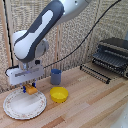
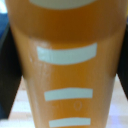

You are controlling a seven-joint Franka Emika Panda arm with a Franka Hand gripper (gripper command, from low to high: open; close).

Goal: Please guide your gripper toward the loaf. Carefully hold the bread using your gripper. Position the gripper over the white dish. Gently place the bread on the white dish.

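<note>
My white boxy gripper (image 1: 29,88) hangs just above the white dish (image 1: 15,109), over the dish's far edge at the exterior view's left. It is shut on the bread (image 1: 32,91), a small orange-brown piece that sits between the blue-tipped fingers, slightly above the dish surface. In the wrist view the bread (image 2: 67,75) fills almost the whole picture, orange with pale stripes, and a dark finger (image 2: 6,75) presses beside it. The dish is hidden in that view.
A small yellow bowl (image 1: 59,94) sits on the wooden table (image 1: 95,105) right of the dish. A blue cup (image 1: 55,76) stands behind it. A toaster oven (image 1: 112,52) and a black wire rack (image 1: 95,71) occupy the back right.
</note>
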